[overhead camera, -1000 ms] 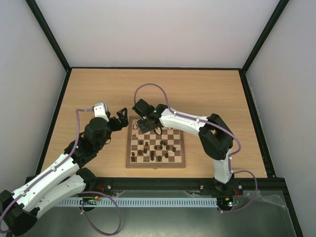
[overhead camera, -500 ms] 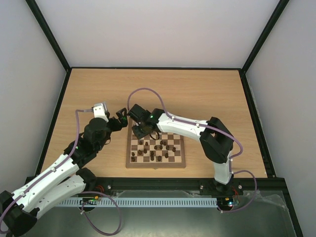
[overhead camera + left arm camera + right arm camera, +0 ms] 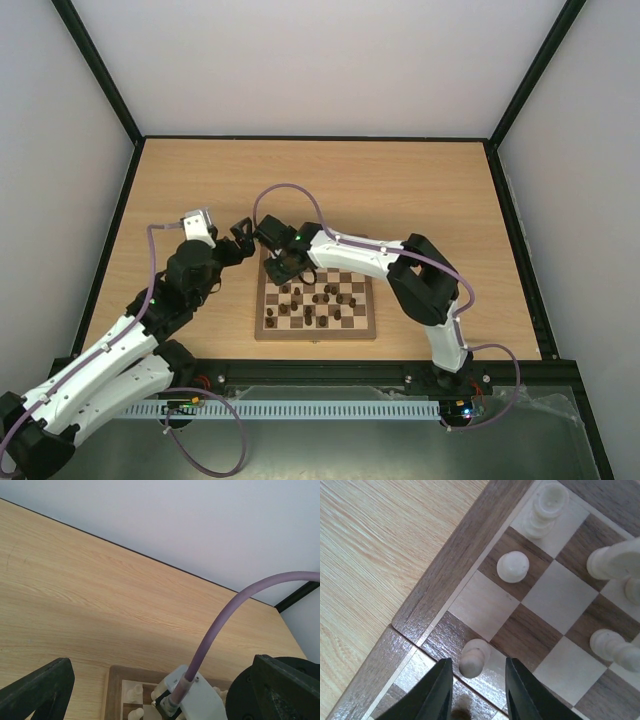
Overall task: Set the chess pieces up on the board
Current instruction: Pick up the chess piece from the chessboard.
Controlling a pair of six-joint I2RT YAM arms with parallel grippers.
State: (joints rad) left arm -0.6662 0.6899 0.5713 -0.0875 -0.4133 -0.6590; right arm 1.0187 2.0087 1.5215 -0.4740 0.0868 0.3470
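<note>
**A:** Where's the board [image 3: 264, 326]?
**B:** Mid-counter [image 3: 420, 190], with dark pieces [image 3: 322, 298] scattered across its lower rows.
**A:** And the right hand [image 3: 477, 666]?
**B:** It's at the upper-left corner, pointing down. Its jaws are narrowly apart astride a pale pawn [image 3: 471, 661], not clamped, probably to seat it by the border.
**A:** The left hand [image 3: 243, 240]?
**B:** It hovers just beyond that corner, spread wide and empty, likely keeping clear.
</note>
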